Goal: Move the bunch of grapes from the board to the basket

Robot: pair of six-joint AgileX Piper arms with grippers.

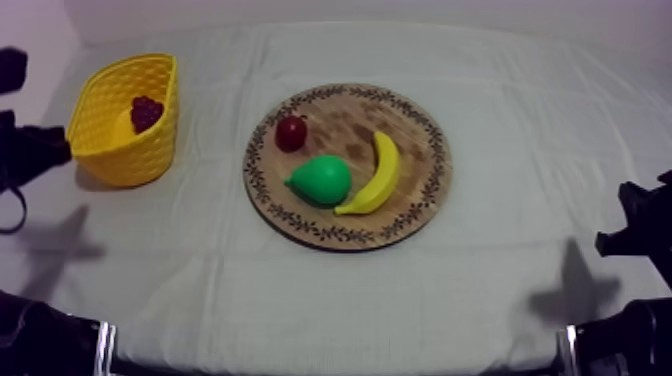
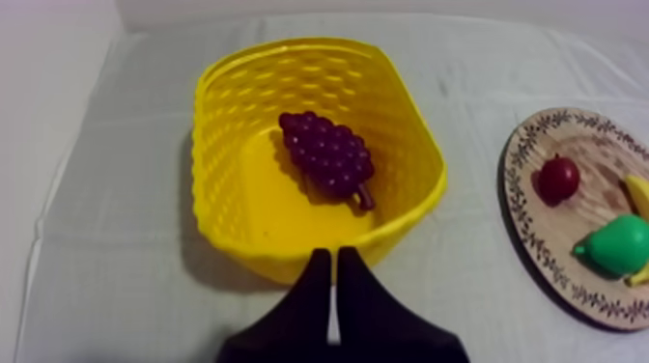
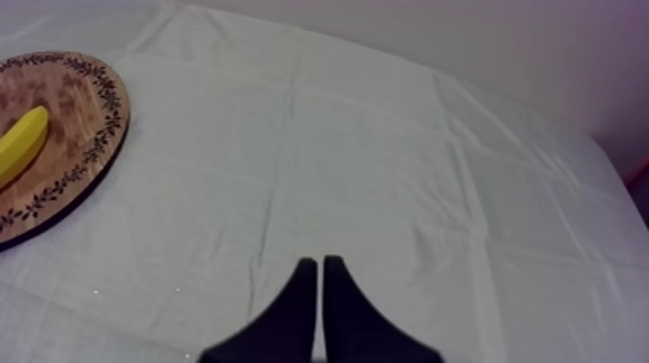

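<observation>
The purple bunch of grapes point(image 2: 328, 157) lies inside the yellow basket point(image 2: 222, 145), toward its far wall. My left gripper point(image 2: 334, 265) hangs just short of the basket's near rim, its fingers together as a narrow wedge holding nothing. In the top view the basket point(image 1: 125, 120) stands at the table's left with the grapes point(image 1: 146, 110) in it, and my left gripper point(image 1: 60, 150) is beside its left end. My right gripper point(image 3: 316, 265) is shut over bare cloth, to the right of the wooden board point(image 3: 68, 106).
The round wooden board point(image 1: 420, 130) sits mid-table and carries a small red fruit point(image 1: 291, 132), a green pear point(image 1: 322, 180) and a banana point(image 1: 375, 175). My right arm point(image 1: 640, 235) rests low at the table's right edge.
</observation>
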